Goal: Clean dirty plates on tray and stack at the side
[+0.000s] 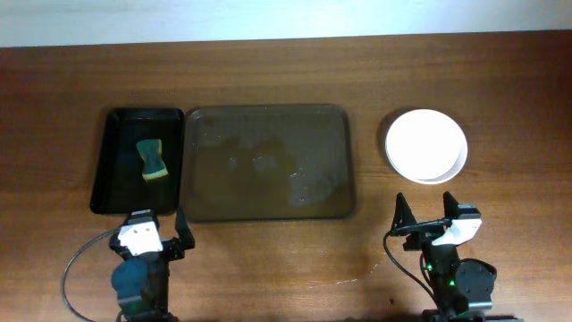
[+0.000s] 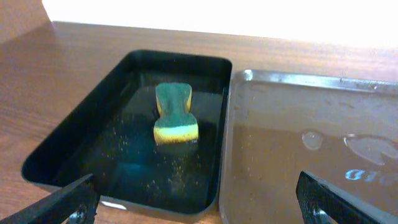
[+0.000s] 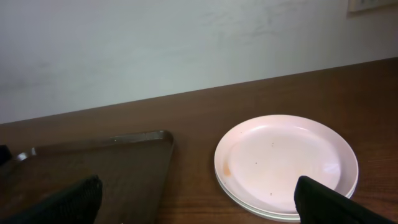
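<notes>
Overhead, the large dark brown rectangular tray (image 1: 268, 125) lies bare and the stack of round white plates (image 1: 425, 145) sits right of it on the wooden surface (image 1: 268, 72), so I judge the cleaning done. At the left wrist, my left jaws gape empty, with the yellow-green sponge (image 2: 174, 118) beyond them. At the right wrist, my right jaws gape empty too, with open room before the plates, so no next move seems called for.

table (image 1: 268, 268) wood, matt | tray (image 1: 268, 125) glossy, wet | plates (image 1: 426, 145) smooth plastic
</notes>
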`<state>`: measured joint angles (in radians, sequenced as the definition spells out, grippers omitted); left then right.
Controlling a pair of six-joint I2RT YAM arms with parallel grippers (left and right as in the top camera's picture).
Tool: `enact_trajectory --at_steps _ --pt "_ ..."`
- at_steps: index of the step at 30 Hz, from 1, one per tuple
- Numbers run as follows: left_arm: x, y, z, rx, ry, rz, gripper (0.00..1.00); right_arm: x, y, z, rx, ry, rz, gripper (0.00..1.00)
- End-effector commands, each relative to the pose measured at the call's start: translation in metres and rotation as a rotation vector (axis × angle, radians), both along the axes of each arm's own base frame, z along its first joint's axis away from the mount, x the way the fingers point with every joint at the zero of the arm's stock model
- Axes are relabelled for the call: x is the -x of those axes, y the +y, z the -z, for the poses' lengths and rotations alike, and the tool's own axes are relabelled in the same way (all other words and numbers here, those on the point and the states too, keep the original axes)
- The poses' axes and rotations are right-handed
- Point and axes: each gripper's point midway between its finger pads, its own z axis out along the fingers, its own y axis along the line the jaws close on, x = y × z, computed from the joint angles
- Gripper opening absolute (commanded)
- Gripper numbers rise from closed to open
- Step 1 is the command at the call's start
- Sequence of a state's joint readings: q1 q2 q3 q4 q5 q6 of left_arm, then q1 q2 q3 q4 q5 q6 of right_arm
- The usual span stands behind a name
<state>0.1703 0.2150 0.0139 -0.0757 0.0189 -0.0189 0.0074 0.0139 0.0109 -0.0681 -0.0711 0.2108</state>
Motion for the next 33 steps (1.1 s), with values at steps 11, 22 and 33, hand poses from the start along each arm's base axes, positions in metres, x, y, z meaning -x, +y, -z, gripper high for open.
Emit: enact_trajectory --at_steps 11,22,33 --pt "0.004 -0.004 -0.044 -0.047 -0.195 0.017 0.99 0.0 0.001 0.002 -0.006 0.002 -0.002 0.98" --pt "0.004 -0.004 -0.045 -0.047 -0.196 0.017 0.99 0.0 0.001 0.002 -0.006 0.002 -0.002 0.98" --pt "0.004 -0.004 -0.044 -0.047 -0.195 0.017 0.99 0.0 0.001 0.002 -0.006 0.002 -0.003 0.98"
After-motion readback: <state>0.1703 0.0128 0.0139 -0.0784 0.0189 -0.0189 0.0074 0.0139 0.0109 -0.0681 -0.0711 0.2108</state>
